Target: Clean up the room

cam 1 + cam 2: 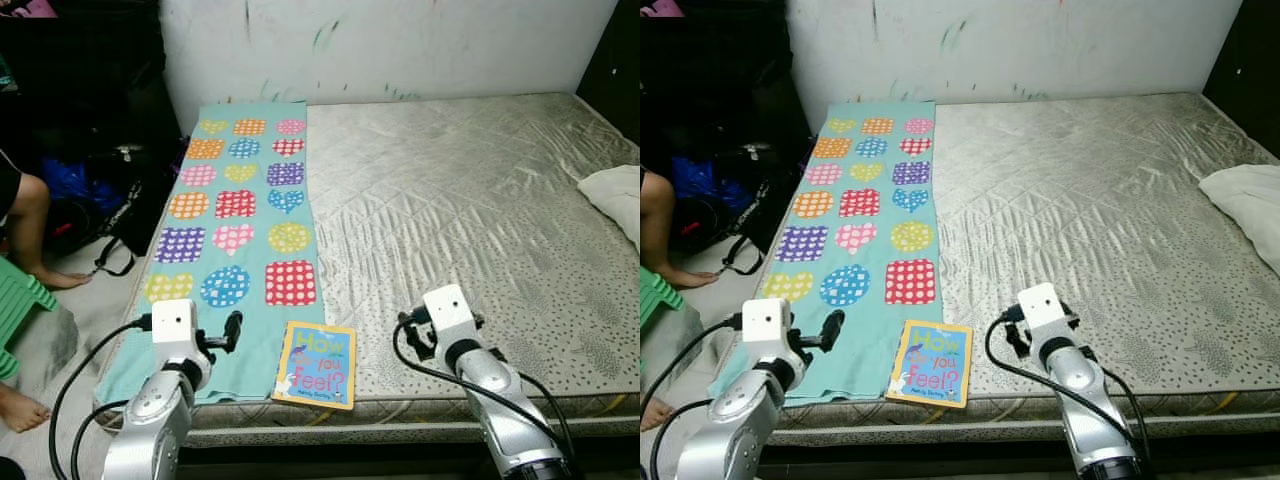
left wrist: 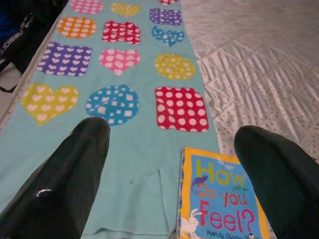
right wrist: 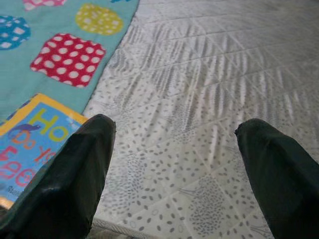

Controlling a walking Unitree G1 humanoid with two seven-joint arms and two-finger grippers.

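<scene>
Children's board book, yellow-bordered with a blue cover reading "How Do You Feel?" (image 1: 315, 365), lies flat at the near edge of the silver-grey quilted mattress (image 1: 470, 210), its left side overlapping the turquoise cloth printed with dotted hearts and squares (image 1: 238, 215).

Left gripper (image 2: 172, 149): both black fingers spread wide, nothing between them. It hovers over the near end of the cloth; the book sits just to its right, under the right-hand finger in the left wrist view.

Right gripper (image 3: 174, 164): likewise wide open and empty, above bare mattress, with the book just off to its left.

Judgement: the step in hand looks like picking up the book. It lies flat, so a top pinch offers little purchase. Better to approach the edge overhanging the mattress side and close across the thickness. Avoid catching the cloth beneath. A person's legs (image 1: 30, 235) are far left, well clear.
</scene>
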